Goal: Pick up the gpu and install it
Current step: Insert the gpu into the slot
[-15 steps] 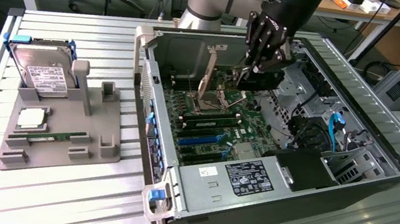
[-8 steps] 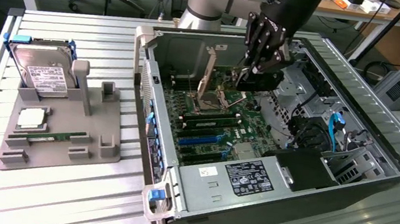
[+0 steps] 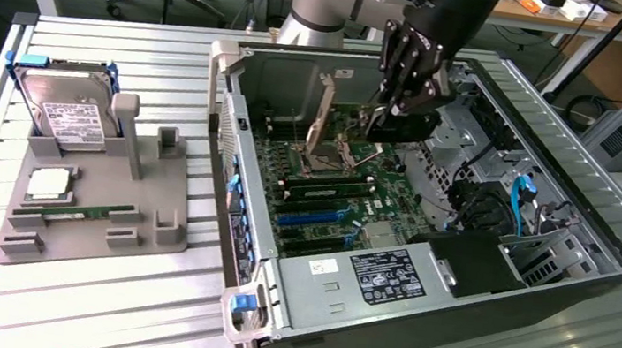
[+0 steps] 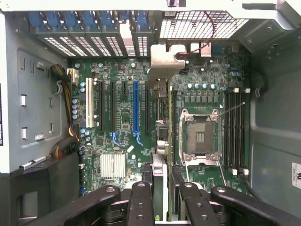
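Wrist view: thin green circuit-board gpu with silver end bracket (image 4: 160, 117) pinched edge-on between black gripper (image 4: 162, 197) fingers, hanging below them over green motherboard (image 4: 122, 122) in open grey computer case (image 3: 251, 176). Picked up; not yet seated in slot.

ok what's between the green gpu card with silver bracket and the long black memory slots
The square silver-framed cpu socket, seen in the wrist view, between gpu and memory slots.

Gpu (image 4: 160, 117) edge-on (board face hidden)
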Robot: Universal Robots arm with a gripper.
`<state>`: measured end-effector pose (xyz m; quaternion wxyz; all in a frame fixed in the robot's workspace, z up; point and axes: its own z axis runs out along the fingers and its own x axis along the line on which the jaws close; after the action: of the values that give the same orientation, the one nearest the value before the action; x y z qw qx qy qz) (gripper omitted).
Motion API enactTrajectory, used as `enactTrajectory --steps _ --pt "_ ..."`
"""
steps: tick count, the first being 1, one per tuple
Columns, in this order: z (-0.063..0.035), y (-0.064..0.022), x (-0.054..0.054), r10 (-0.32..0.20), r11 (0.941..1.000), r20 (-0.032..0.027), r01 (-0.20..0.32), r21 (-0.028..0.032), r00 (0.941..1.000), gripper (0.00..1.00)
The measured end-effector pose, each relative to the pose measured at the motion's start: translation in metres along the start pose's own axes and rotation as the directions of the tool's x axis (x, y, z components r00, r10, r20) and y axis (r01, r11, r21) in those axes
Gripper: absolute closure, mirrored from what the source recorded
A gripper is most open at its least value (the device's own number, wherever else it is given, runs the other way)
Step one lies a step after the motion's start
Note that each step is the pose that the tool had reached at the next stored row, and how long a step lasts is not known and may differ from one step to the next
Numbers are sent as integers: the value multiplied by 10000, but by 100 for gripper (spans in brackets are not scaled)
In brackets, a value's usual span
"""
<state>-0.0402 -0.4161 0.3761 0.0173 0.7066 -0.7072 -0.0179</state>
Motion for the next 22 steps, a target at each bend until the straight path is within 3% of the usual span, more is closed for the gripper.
enactTrajectory --steps 22 --pt "42 51 18 0 10000 1 0 0 10000 74"
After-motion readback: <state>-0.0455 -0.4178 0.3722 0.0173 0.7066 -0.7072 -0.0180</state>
